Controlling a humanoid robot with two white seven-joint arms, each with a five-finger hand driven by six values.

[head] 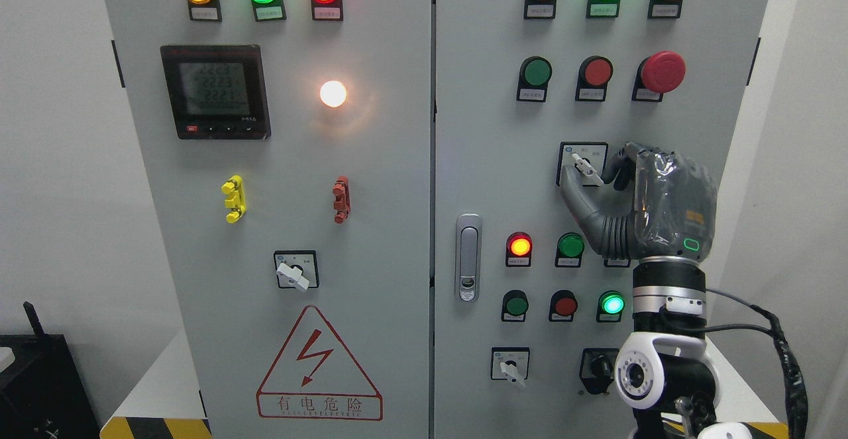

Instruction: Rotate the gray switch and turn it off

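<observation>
Facing a grey cabinet (371,240) with two doors, seam down the middle. Left door: meter (214,91) with lit digits upper left, three lamps above it, one white lamp (332,93) glowing to the meter's right, a yellow clip and a red clip lower down, a rotary switch above the red hazard triangle (319,366). Right door: rows of red and green buttons, a red mushroom button (662,71) upper right, a latch (468,257) by the seam, two more rotary switches near the bottom.

Right arm (666,366) rises from the lower right, wrist vertical, cable trailing off to the right. Right hand (652,204), grey and wrapped in clear film, sits against the right door at mid height.

Gray switch (587,169) on the right door, on its square plate just left of the hand, below the middle button row. Its pale lever runs diagonally, long axis from upper left to lower right, the lower-right end reaching toward the fingers.

Thumb (578,195) lies just under the lever; the curled fingers (621,167) are at its right end. Hand closed in a pinch around the lever, contact appears made.
</observation>
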